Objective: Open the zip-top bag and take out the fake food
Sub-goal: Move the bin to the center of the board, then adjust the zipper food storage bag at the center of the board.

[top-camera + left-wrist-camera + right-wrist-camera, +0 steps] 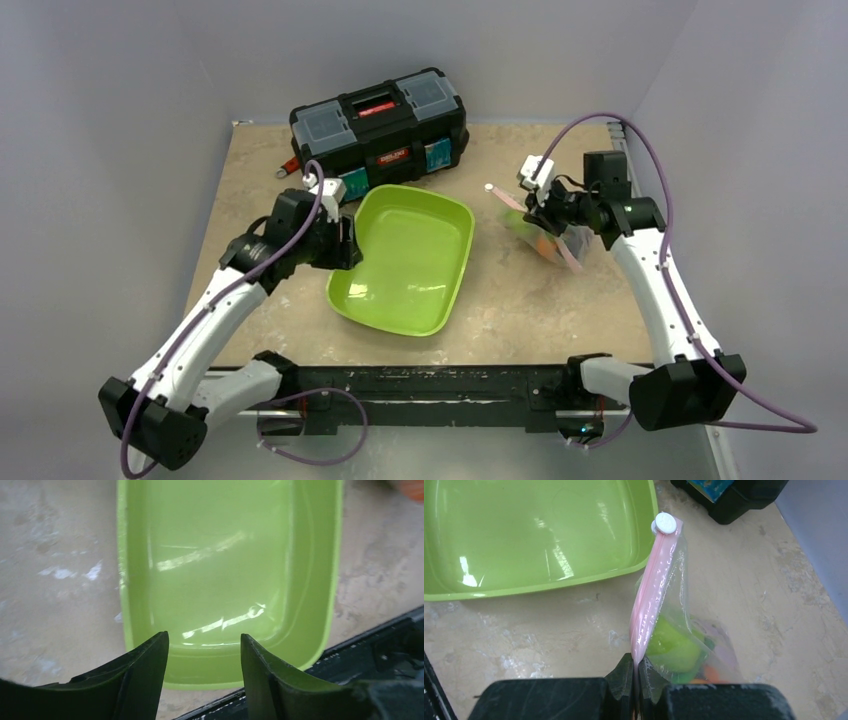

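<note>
Zip-top bag (684,615), fake food (671,650) inside, is right of the lime-green tray (549,582), its pink zip strip (651,595) pinched by the right jaws, left jaws spread; the slick strip could slip free under pull.

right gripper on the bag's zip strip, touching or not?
Touching. Right wrist view: right gripper is shut on the zip-top bag at its pink zip strip.

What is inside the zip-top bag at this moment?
Inside the zip-top bag: a green fake fruit and an orange piece. The right gripper covers whatever lies lower.
</note>
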Action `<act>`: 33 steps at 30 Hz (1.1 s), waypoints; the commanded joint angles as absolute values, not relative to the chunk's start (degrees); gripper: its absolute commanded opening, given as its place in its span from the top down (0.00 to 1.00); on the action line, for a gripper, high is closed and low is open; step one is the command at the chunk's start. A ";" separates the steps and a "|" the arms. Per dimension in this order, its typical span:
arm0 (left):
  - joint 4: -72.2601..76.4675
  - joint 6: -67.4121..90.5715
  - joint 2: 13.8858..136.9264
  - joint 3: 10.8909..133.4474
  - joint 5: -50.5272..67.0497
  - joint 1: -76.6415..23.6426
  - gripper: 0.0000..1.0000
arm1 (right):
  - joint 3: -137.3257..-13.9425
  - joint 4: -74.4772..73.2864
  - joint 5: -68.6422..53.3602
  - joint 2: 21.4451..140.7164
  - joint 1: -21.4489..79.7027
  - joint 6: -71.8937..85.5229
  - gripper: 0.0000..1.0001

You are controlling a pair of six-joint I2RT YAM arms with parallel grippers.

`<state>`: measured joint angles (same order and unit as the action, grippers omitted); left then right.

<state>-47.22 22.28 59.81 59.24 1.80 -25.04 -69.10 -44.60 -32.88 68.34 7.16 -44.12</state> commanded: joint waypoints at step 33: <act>55.90 -3.03 89.98 47.40 29.31 -50.18 0.32 | -79.28 -79.28 -50.50 68.89 8.26 -79.62 1.00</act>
